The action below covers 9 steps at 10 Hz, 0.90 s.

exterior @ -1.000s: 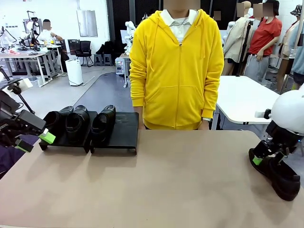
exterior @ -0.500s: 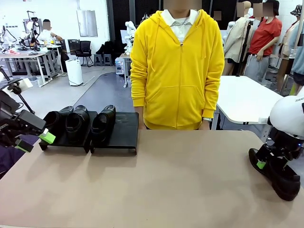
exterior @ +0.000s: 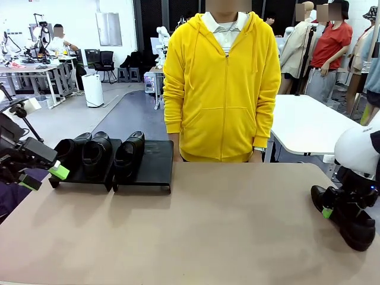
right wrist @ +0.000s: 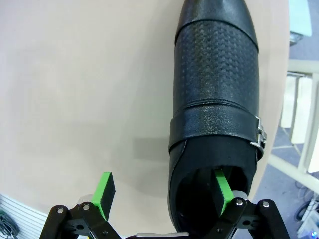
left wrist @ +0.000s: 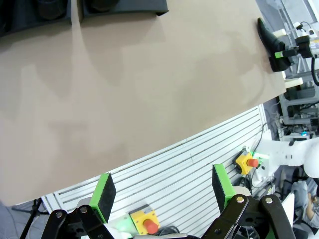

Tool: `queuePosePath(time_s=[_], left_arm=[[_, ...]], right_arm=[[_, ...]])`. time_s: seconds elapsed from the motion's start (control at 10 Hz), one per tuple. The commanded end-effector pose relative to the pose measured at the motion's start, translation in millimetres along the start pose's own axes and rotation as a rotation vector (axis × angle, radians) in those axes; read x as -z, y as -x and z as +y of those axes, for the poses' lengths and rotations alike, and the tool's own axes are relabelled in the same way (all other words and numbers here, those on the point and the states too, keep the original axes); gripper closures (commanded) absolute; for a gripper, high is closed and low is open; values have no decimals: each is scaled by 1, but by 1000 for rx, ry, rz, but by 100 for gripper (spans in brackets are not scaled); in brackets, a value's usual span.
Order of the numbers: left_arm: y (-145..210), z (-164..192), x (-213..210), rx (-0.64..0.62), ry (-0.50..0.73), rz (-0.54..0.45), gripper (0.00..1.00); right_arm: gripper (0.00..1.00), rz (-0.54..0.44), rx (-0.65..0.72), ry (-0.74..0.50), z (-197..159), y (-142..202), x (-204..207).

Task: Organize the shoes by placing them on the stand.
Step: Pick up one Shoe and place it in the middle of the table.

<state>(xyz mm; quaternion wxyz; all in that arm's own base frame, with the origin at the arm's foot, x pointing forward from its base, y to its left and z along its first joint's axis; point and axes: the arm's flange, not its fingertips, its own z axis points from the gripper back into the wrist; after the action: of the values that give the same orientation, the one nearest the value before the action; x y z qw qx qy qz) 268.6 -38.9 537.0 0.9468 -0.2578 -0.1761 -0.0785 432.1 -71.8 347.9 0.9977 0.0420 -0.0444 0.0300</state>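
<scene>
Meanwhile the left end effector (exterior: 40, 174) hangs open and idle at the counter's (exterior: 225, 225) near-left edge, unmoved over the last second. Beyond it the stand (exterior: 151, 160) carries three shoes (exterior: 98, 154), toes raised toward the far side, with one slot free at its right end. Far right, the right end effector (right wrist: 162, 191) has sunk onto the fourth shoe (right wrist: 217, 104), jaws wide, one pad inside the heel opening, one outside. Its grasp looks imminent. This shoe's long axis runs near-to-far, angled slightly.

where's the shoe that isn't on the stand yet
In the front view, the loose shoe lies at the table's right edge, under the right tool.
</scene>
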Motion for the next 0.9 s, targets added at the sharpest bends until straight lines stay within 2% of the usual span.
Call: queuePosePath(time_s=[0.0, 0.1, 0.2, 0.8], left_arm=[[2, -1, 0, -15, 18, -1, 0], [2, -1, 0, -15, 18, -1, 0], [2, -1, 0, -15, 18, -1, 0], [2, -1, 0, -15, 18, -1, 0]], right_arm=[[57, 20, 21, 14, -1, -7, -5], [100, 22, 11, 25, 0, -8, -4], [100, 17, 19, 59, -1, -9, -4], [100, 44, -2, 66, -2, -10, 1]])
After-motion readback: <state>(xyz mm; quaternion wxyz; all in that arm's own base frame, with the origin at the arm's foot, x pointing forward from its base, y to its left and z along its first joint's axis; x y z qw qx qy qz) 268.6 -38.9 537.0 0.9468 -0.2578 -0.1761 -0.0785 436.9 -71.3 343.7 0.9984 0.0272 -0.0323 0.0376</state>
